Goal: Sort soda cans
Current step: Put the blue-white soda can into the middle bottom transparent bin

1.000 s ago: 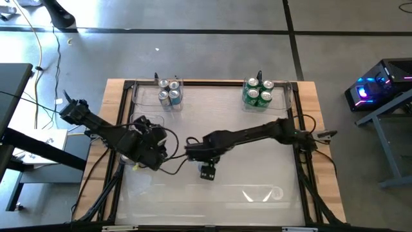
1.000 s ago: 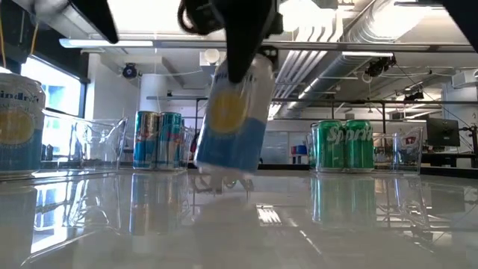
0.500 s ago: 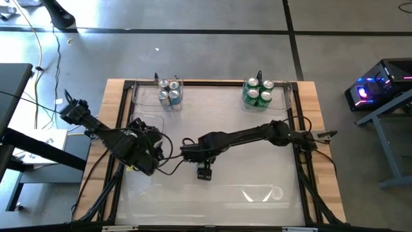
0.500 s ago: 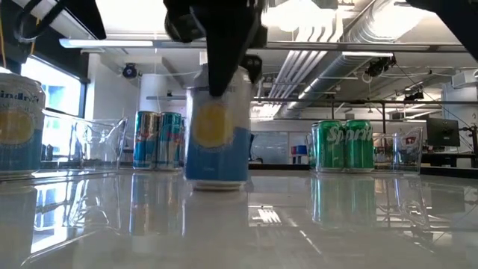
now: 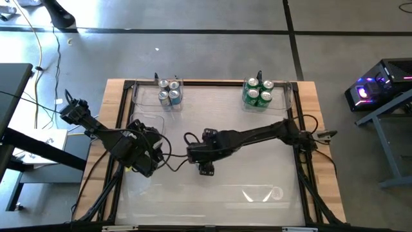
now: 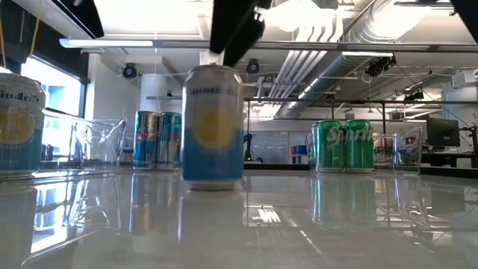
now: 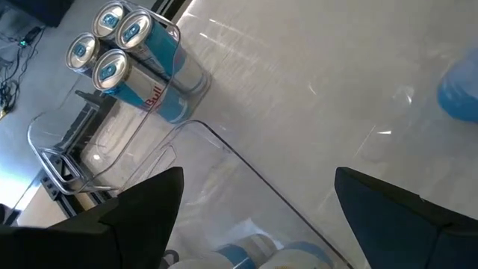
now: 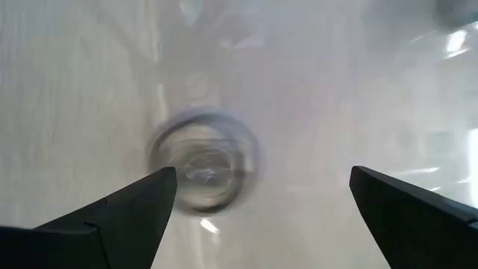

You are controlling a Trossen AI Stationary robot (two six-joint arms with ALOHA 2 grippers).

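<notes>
Right gripper [image 8: 254, 217] hangs with its fingers spread wide and nothing between them, directly above the blue-and-yellow can [image 6: 213, 125] I have standing upright on the counter [image 6: 336, 232]. From the right wrist view I look straight down on that can's silver top, so the fingers are clear of it on both sides and I judge the can is standing free. In the low view the dark finger tips sit just over its rim, not touching.

Beyond the right gripper, at the far edge, four green cans [image 5: 259, 92] are packed in a clear tray at the right corner and four blue-silver cans [image 5: 169, 91] in a tray at the left corner; each colour is kept together, which I read as the sorting scheme. The free can stands mid-counter, well apart from both groups, likely a staging spot.

Left gripper [image 7: 254, 209] is also spread wide and empty, poised over a clear tray [image 7: 224, 157] near the left edge, where the tops of more blue-and-yellow cans [image 7: 261, 254] show just below it. That tray looks like the proper home for the free can.

Open counter lies all around the free can, so either arm has room; the tray walls are the edges to mind.
</notes>
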